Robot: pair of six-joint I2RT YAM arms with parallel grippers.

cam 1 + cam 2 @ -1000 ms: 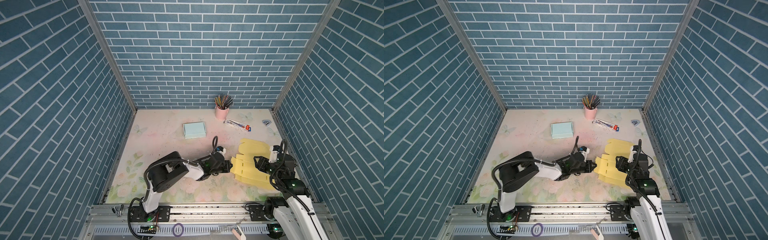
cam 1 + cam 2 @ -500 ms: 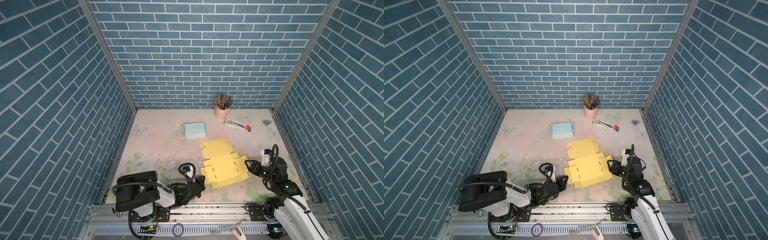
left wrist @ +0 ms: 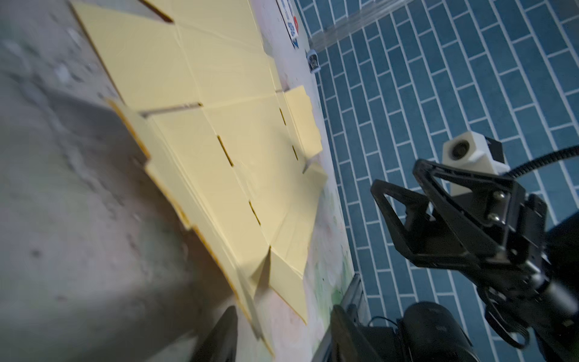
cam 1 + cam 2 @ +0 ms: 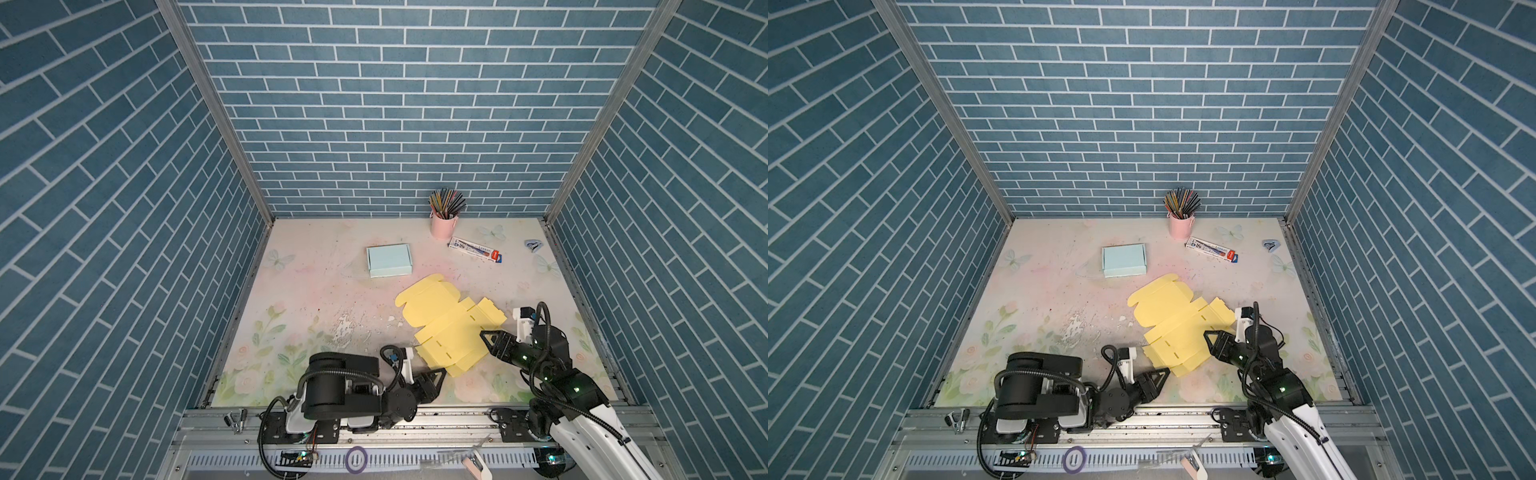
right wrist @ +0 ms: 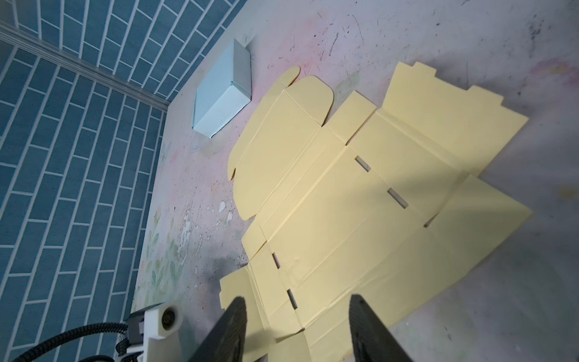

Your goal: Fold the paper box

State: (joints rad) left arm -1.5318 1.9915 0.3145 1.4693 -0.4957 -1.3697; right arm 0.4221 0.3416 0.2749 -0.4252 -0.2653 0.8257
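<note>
The paper box (image 4: 449,328) (image 4: 1179,328) is a flat, unfolded yellow cut-out lying on the table right of centre, its rounded lid flap toward the back left. My left gripper (image 4: 432,376) (image 4: 1158,376) sits low at its near corner. In the left wrist view the left gripper (image 3: 282,338) is open, and the paper box's (image 3: 219,156) corner edge lies between the fingers without being pinched. My right gripper (image 4: 488,338) (image 4: 1210,336) hovers over the right near side. In the right wrist view the right gripper (image 5: 300,329) is open above the paper box (image 5: 360,203).
A folded light blue box (image 4: 389,260) (image 4: 1124,260) (image 5: 219,103) stands behind the yellow sheet. At the back are a pink cup of pencils (image 4: 444,224), a long white carton (image 4: 476,249) and a small blue item (image 4: 533,245). Brick walls close three sides.
The yellow sheet has shifted from the right toward the centre and lies flat. My left arm has drawn back to the front edge and its gripper has opened. The right gripper has stayed beside the sheet.
</note>
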